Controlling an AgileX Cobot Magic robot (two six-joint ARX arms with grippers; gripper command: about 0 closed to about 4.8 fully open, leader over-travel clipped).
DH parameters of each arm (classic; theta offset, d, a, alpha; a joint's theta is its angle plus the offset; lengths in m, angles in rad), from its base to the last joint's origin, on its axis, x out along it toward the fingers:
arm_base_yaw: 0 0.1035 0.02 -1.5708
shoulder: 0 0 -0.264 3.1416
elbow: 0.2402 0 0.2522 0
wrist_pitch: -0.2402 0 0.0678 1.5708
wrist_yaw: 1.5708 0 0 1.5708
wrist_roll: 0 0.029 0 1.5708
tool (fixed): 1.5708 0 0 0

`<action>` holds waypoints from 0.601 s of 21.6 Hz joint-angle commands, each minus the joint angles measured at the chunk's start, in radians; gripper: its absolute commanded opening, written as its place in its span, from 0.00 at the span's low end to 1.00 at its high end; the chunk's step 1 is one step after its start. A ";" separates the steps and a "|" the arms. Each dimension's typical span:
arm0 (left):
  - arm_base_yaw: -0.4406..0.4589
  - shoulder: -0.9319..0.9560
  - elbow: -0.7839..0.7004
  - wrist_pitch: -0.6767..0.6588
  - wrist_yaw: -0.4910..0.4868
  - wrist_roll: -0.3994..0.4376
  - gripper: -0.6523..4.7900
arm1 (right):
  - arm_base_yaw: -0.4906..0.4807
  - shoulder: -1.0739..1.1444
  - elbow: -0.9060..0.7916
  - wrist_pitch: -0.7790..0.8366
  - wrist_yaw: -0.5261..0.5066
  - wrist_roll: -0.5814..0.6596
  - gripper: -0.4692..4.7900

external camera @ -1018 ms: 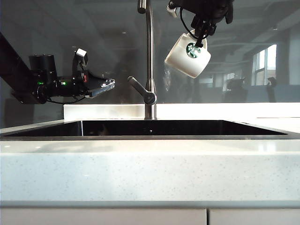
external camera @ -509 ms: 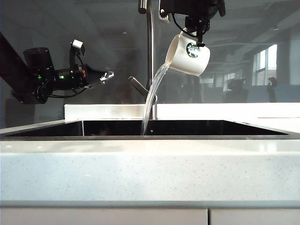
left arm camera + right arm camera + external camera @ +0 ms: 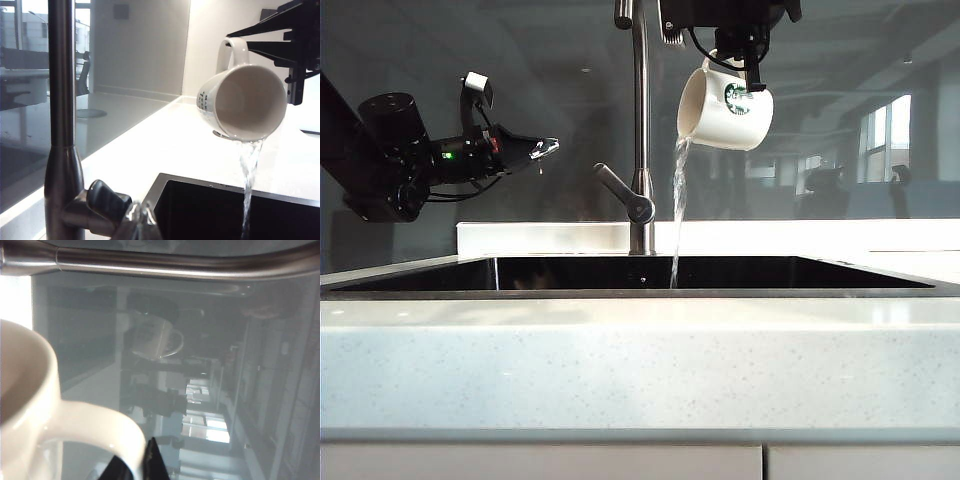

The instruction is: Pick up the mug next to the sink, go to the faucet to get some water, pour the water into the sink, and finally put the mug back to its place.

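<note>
Across the front of the exterior view we find the speckled white worktop (image 3: pixel 640 370), with the black sink (image 3: pixel 800 272) set into it. Behind the sink we note the tall steel faucet (image 3: pixel 639 130), its lever angled out near the base. High to the right of the faucet we see the right gripper (image 3: pixel 752 82), fingers closed on the handle of the white mug (image 3: pixel 723 108). We record the mug tipped on its side above the sink, mouth toward the faucet. A thin stream of water (image 3: pixel 677 210) falls from its lip into the sink. Left of the faucet, level in the air and well apart from the mug, we note the left gripper (image 3: pixel 548 146), fingers closed and empty.
</note>
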 commanded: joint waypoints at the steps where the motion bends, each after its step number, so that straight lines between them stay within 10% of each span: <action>1: 0.002 -0.009 0.003 0.013 -0.009 0.000 0.11 | 0.002 -0.023 0.014 0.077 -0.024 -0.024 0.08; 13: 0.002 -0.009 0.003 0.012 -0.010 0.000 0.11 | 0.002 -0.023 0.014 0.074 -0.097 -0.214 0.08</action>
